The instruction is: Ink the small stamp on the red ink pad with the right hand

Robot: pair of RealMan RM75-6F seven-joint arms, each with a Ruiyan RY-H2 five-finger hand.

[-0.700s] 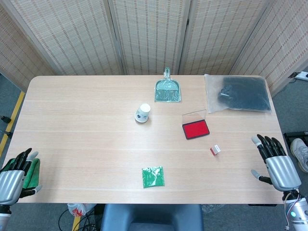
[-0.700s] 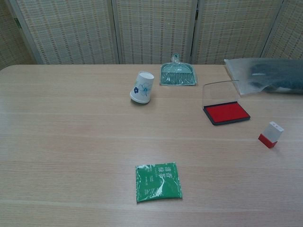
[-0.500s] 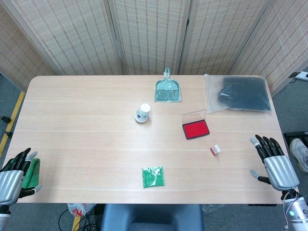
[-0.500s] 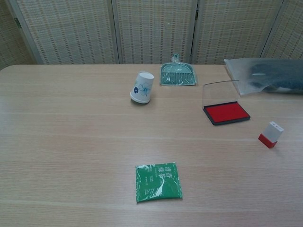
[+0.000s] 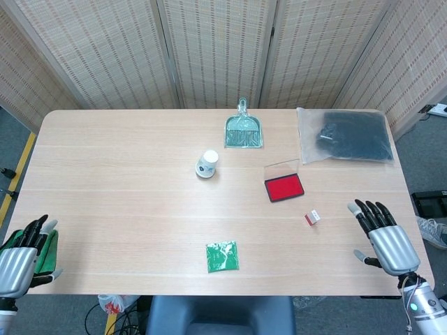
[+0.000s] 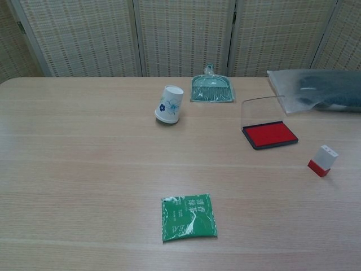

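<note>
The small stamp (image 5: 312,218) (image 6: 322,160), white with a red base, stands on the table just right of and nearer than the red ink pad (image 5: 284,188) (image 6: 270,134), whose clear lid is raised behind it. My right hand (image 5: 383,236) hovers over the table's right front corner, fingers spread and empty, a short way right of the stamp. My left hand (image 5: 18,255) sits off the table's left front corner, fingers apart, holding nothing. Neither hand appears in the chest view.
A paper cup (image 5: 207,164) stands near the centre. A green dustpan with brush (image 5: 244,130) sits at the back, a plastic bag of dark items (image 5: 346,135) at the back right, a green sachet (image 5: 222,256) near the front edge. A green cloth (image 5: 45,250) lies beside my left hand.
My right hand has shifted left and slightly toward the table, closer to the stamp. The left hand and all objects stay put.
</note>
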